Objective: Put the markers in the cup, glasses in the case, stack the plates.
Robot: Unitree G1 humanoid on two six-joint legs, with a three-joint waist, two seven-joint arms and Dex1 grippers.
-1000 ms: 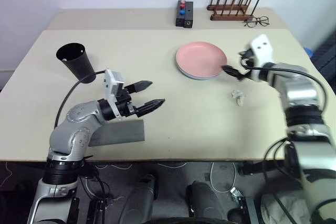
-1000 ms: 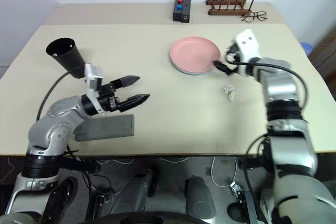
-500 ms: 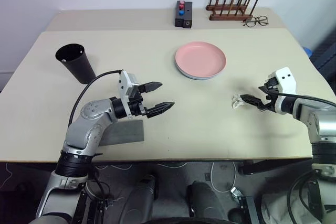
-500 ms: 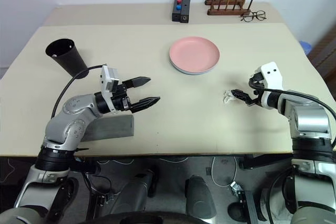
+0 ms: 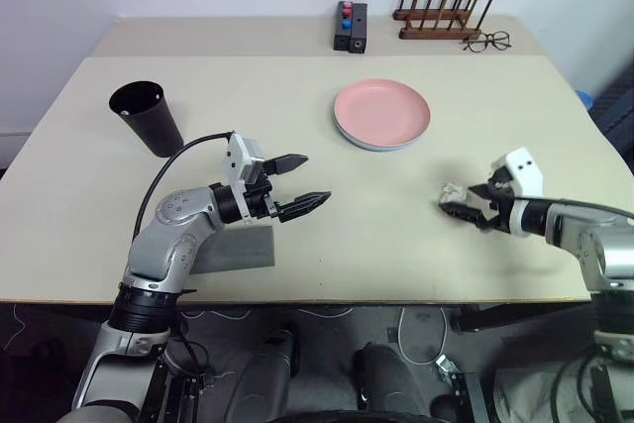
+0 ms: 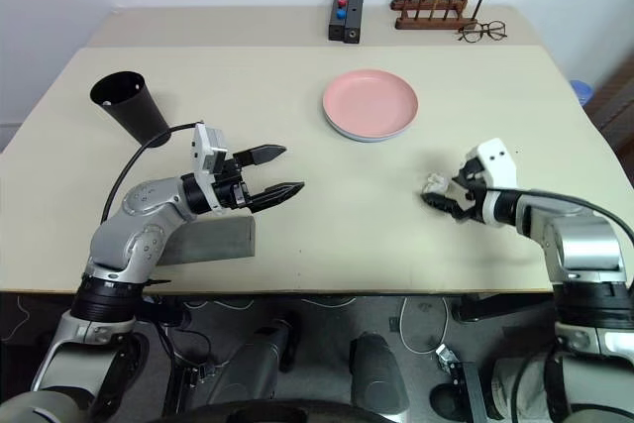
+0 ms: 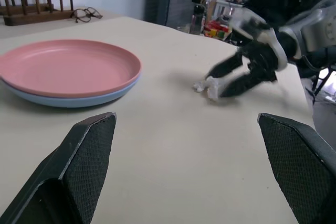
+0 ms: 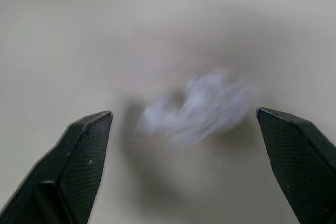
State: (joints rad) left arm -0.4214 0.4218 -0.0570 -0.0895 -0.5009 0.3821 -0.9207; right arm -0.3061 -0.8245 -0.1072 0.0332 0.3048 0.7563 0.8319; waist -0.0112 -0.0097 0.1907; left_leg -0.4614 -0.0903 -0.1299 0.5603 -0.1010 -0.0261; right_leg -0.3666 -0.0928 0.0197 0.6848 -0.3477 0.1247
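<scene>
Plates (image 5: pixel 382 115) stacked; right end effector (image 5: pixel 462 206) open astride crumpled white scrap (image 6: pixel 434 183) — closing comes next, likely; left end effector (image 5: pixel 302 183) wide open, empty.

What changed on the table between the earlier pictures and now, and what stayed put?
The right gripper drew back from the pink plate toward the near edge and came down at the small white scrap, jaws open around it. The left gripper shifted slightly right, jaws open and holding nothing. Plates, cup, case, spectacles and scrap stayed put.
</scene>
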